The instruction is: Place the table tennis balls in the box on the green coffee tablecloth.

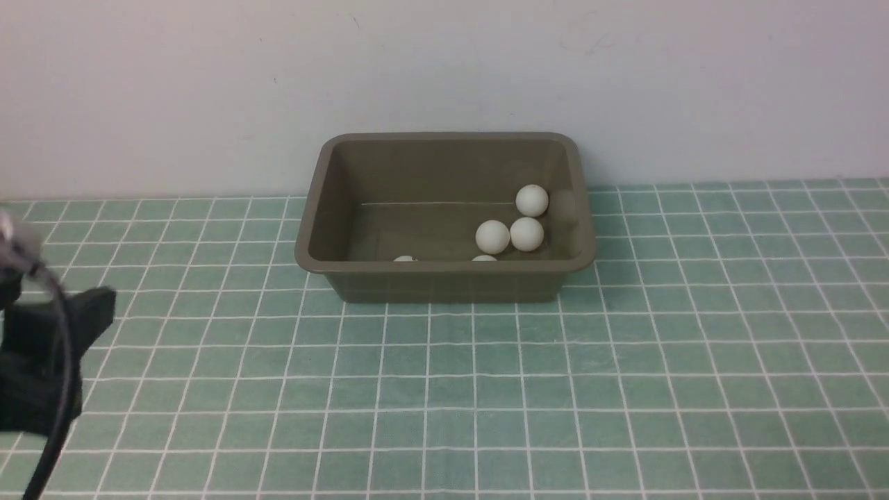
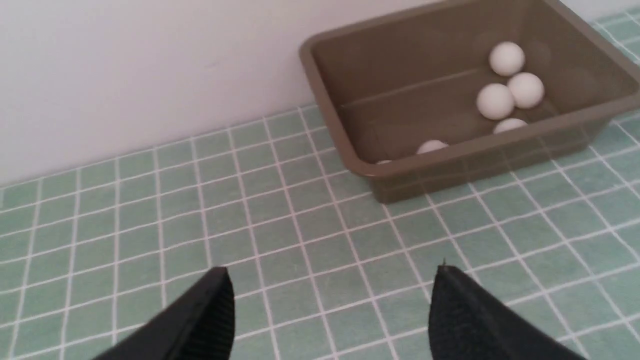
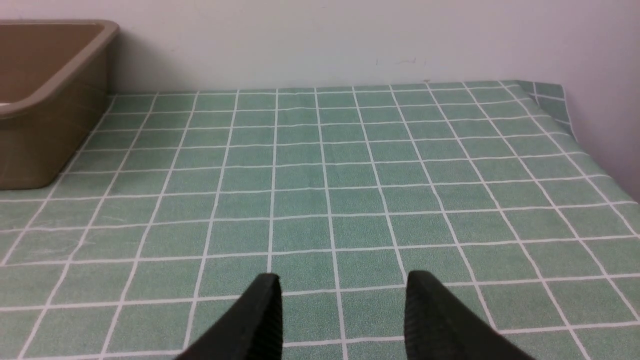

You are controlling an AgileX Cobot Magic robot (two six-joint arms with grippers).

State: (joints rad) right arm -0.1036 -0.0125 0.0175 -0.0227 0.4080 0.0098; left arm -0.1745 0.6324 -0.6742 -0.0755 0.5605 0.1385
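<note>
Partly hidden by the box [image 1: 444,278] rim, two balls [image 1: 405,258]; left pincer [image 2: 330,300] wide, empty; right pincer [image 3: 342,310] parted, empty.

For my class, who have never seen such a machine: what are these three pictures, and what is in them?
A two-armed robot took them. One camera looks forward from between its arms; the other two sit on its wrists, each looking past that arm's pincer. A green checked tablecloth carries a brown box holding at least five white table tennis balls. The left pincer and the right pincer both stand open, holding nothing.
</note>
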